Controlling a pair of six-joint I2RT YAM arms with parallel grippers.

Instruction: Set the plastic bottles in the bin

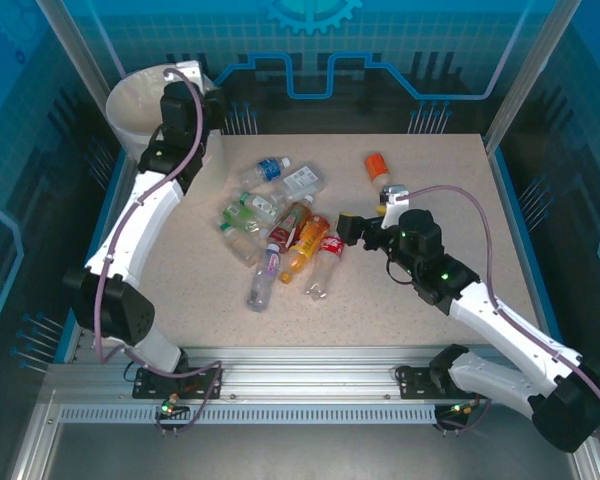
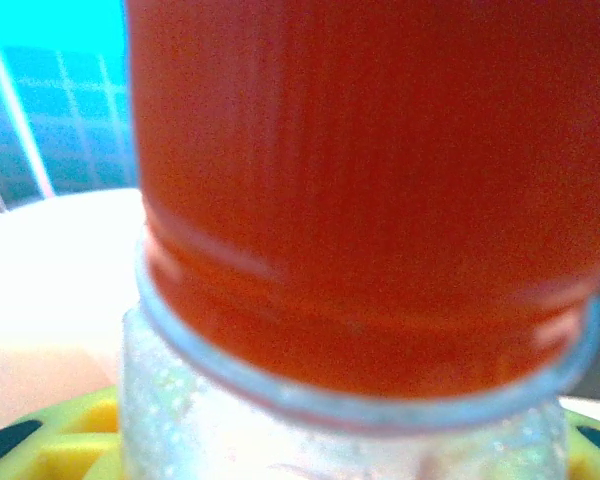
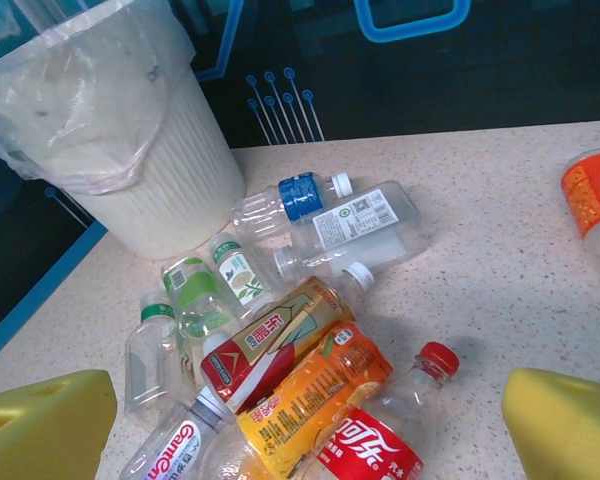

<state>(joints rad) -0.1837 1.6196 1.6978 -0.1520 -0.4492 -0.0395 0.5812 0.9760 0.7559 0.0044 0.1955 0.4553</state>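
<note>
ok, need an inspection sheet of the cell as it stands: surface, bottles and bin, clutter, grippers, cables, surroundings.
surface: speckled beige tabletop, no spill seen.
job's things: bin at the far left corner, clear liner folded over its rim; pile of bottles lying mid-table; one orange bottle apart, beyond the pile to the right.
clutter: nothing seen.
grippers: left gripper above the bin, shut on a held bottle with a red-orange band; right gripper open beside the pile, holding nothing.
cables: a purple cable runs along each arm, off the bottles.
surroundings: blue panel walls; aluminium rail at the near edge.
</note>
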